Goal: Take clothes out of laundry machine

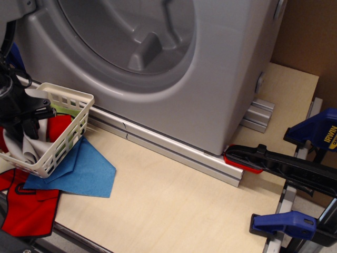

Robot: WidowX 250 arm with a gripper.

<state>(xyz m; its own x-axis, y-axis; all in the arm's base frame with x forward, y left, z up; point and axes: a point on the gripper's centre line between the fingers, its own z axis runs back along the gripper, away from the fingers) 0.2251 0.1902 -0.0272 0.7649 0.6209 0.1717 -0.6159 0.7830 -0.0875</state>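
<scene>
- The claw (27, 122) is black and sits low inside the white basket (63, 139) at the left edge of the view.
- The grey cloth (23, 150) lies bunched in the basket, right under and against the claw; a fold of it rises toward the fingers.
- Whether the claw is pinching the cloth or has its fingers spread cannot be told: the fingertips are dark and partly hidden by the basket wall and the cloth.
- The cloth is outside the washer (158, 63), whose big round opening shows only the ribbed grey drum.
- The basket stands just in front of the washer's lower left corner, tilted a little, with a bit of green and some red showing inside it beside the cloth.
- A blue cloth (79, 168) lies flat on the counter (174, 205), tucked partly under the basket.
- A red cloth (26, 205) lies at the counter's front left corner, partly under the blue one.
- An aluminium rail (174, 150) runs along the washer's base.
- At the right, a black and red clamp (279, 163) touches the end of the rail, with blue clamps (287, 224) near it at the counter's edge.
</scene>
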